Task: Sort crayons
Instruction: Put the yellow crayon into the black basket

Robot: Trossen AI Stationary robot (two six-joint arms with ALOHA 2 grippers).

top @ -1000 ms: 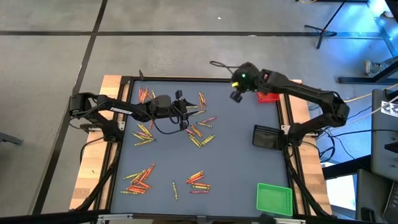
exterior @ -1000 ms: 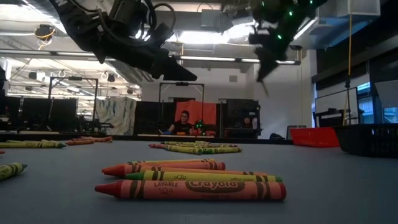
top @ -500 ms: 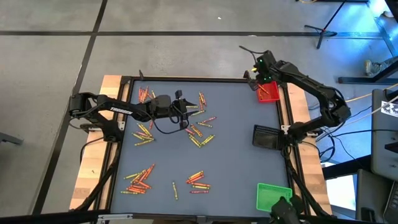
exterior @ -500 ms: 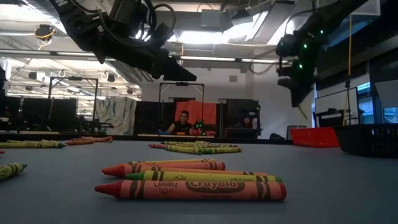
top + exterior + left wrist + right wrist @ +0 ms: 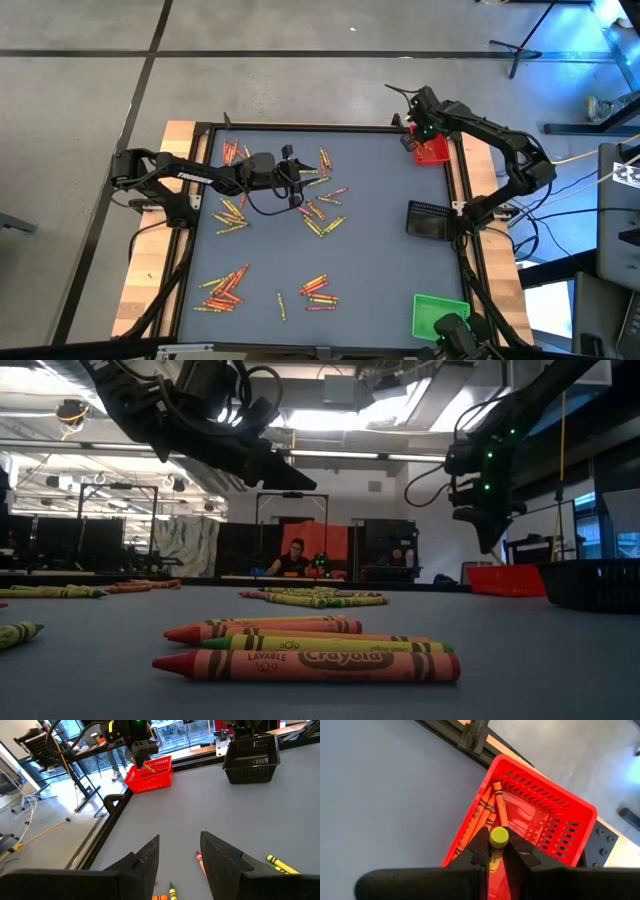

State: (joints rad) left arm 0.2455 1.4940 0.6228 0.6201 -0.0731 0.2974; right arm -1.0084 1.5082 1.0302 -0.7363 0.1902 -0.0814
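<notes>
Your left claw [image 5: 297,183] hangs over the middle of the worktop [image 5: 380,250], fingers spread with nothing between them; in its wrist view the gap looks down on grey surface with red, yellow and orange crayons showing between the fingers. Around and below it the crayons [image 5: 318,214] lie scattered in loose clusters: one bunch near the far left corner [image 5: 231,152], another at the left arm's side [image 5: 230,212], and two groups toward the near edge [image 5: 224,288] [image 5: 318,290].

Move right and you reach the black tray [image 5: 427,220] at the worktop's right edge, with the green tray [image 5: 441,319] in the near right corner.

Your right claw [image 5: 422,128] is poised over the red tray [image 5: 432,150] in the far right corner. It is clenched on a yellow crayon [image 5: 497,842], which stands on end between the fingers, directly above the tray's opening. Several orange crayons [image 5: 482,815] already lie inside that tray.
</notes>
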